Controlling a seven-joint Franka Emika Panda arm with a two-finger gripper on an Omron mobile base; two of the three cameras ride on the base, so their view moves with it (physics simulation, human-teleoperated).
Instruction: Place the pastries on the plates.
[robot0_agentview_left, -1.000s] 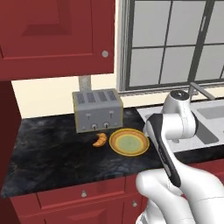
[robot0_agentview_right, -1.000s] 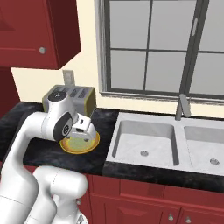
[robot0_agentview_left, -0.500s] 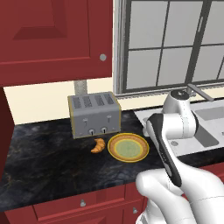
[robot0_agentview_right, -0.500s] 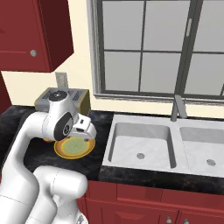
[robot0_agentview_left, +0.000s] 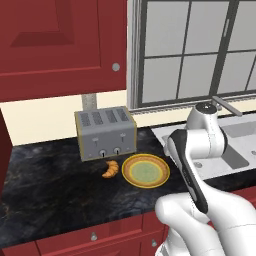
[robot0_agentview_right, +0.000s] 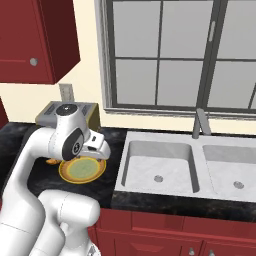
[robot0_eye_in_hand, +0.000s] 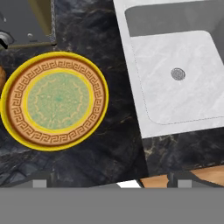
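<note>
Left base view shows the croissant (robot0_agentview_left: 110, 168) on the counter (robot0_agentview_left: 45, 185), just beside the yellow-rimmed plate (robot0_agentview_left: 146, 170), below the toaster (robot0_agentview_left: 105, 132). The claw is open; it should descend squarely over the croissant's middle.

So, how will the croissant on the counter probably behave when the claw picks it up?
The croissant is small beside the plate, so it is probably light. Its curved, tapering shape may let it turn or slip between the fingers unless gripped at the thick middle. It lies flat on the counter, so rolling seems unlikely.
</note>
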